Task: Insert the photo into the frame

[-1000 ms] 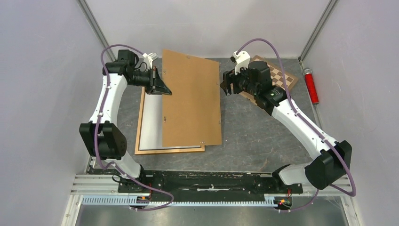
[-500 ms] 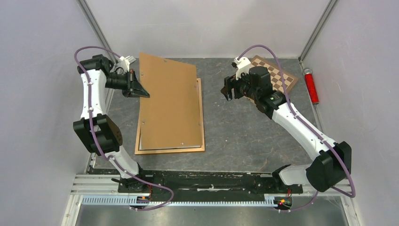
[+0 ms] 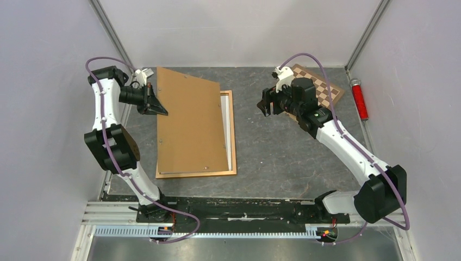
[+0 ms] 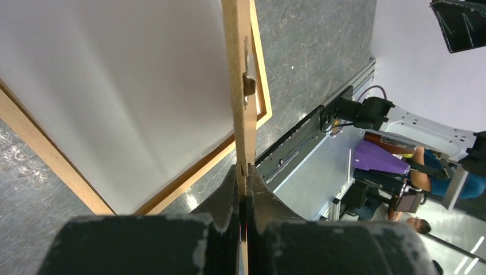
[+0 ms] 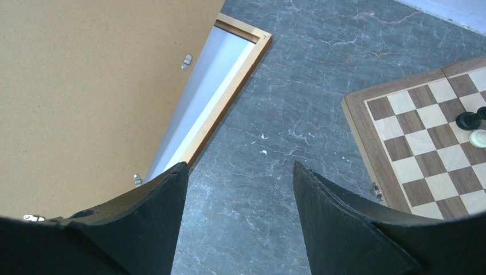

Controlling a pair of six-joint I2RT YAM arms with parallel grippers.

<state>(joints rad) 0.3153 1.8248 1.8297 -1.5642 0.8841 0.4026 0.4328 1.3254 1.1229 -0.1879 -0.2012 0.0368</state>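
The light-brown wooden frame [image 3: 195,174] lies flat on the grey table. The photo lies inside it with its white back up, showing as a white strip [image 3: 224,122] at the right; its picture side is hidden. It also shows in the left wrist view [image 4: 114,86] and the right wrist view [image 5: 198,97]. My left gripper [image 3: 160,110] is shut on the left edge of the plain brown backing board [image 3: 187,125] and holds it tilted over the frame. The board shows edge-on [image 4: 240,86] between my shut fingers [image 4: 226,195]. My right gripper [image 3: 265,106] hangs open and empty [image 5: 239,166] over bare table right of the frame.
A brown-and-cream chessboard [image 3: 321,89] with a few pieces [image 5: 469,120] lies at the back right, partly under the right arm. A red cylinder [image 3: 359,99] lies by the right wall. White walls enclose the table on three sides.
My left gripper has swung the backing board leftward across the frame, covering the photo's left part and baring a strip at the right. The right gripper has barely moved.
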